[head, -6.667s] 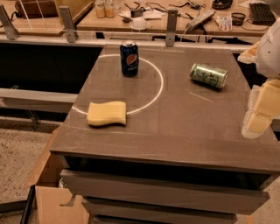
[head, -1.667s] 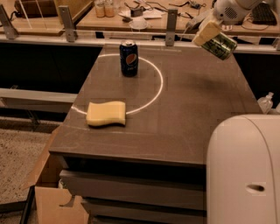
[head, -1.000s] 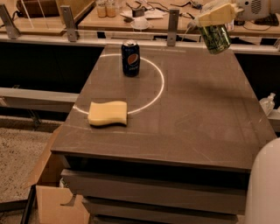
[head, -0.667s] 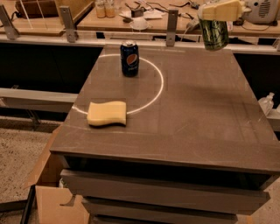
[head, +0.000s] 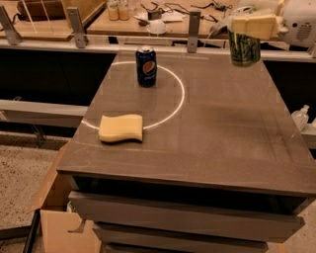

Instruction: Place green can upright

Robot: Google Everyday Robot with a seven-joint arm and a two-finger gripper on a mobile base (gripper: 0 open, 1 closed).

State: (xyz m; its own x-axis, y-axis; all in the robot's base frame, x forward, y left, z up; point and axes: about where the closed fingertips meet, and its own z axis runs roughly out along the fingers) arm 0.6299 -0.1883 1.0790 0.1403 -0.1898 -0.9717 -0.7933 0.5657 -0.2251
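Observation:
My gripper [head: 249, 27] is at the top right, above the far right part of the table [head: 217, 138]. It is shut on the green can [head: 244, 50], gripping its upper end. The can hangs upright in the air below the fingers, well above the table surface. The can's top shows above the pale fingers [head: 254, 24].
A dark blue Pepsi can [head: 146, 66] stands upright at the far left-centre, inside a white circle line. A yellow sponge [head: 121, 128] lies near the left front. A workbench with clutter [head: 148, 15] runs behind the table. A cardboard box [head: 59, 227] sits on the floor at front left.
The green can lay on its side on the table at first. My gripper has lifted it and turned it from tilted to upright, holding near the same spot.

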